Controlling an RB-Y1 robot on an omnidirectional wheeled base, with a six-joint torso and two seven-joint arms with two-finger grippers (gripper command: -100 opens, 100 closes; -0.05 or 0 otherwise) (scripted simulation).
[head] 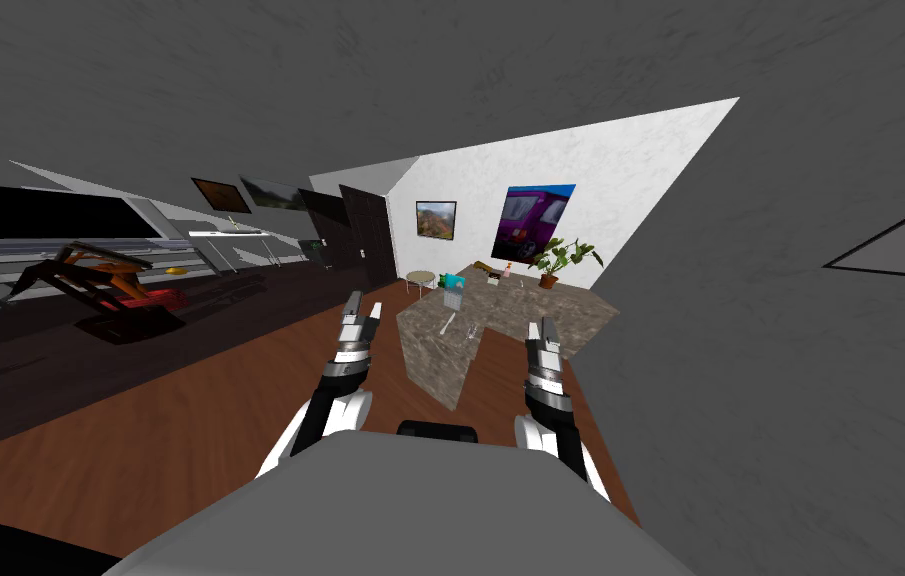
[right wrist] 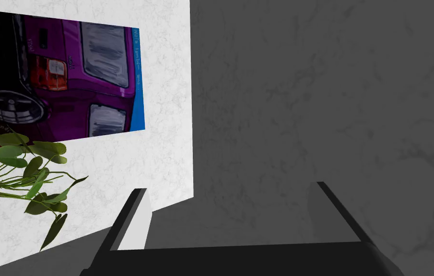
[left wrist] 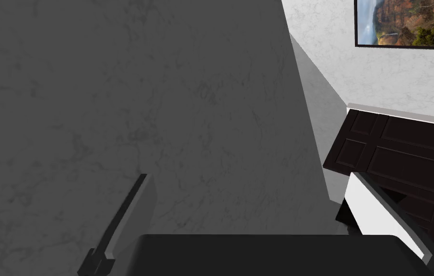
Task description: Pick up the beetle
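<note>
Counter [head: 500, 312] ahead; plant [right wrist: 29, 167] beyond right end effector [right wrist: 229, 187], fingers apart

This is a room in a house. It has a brown wood floor [head: 240, 400], a dark door [head: 370, 235], a purple car picture [head: 532, 220] on the white wall, a potted plant [head: 560, 262] and a stone tabletop [head: 530, 312].

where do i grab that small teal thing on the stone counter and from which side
Likely its upper part, from above, with the left gripper: the teal thing stands near the stone counter's left edge, on that arm's side, while a plant and small items crowd the far end. Its shape is too small to read, so settle finger placement closer in.
</note>
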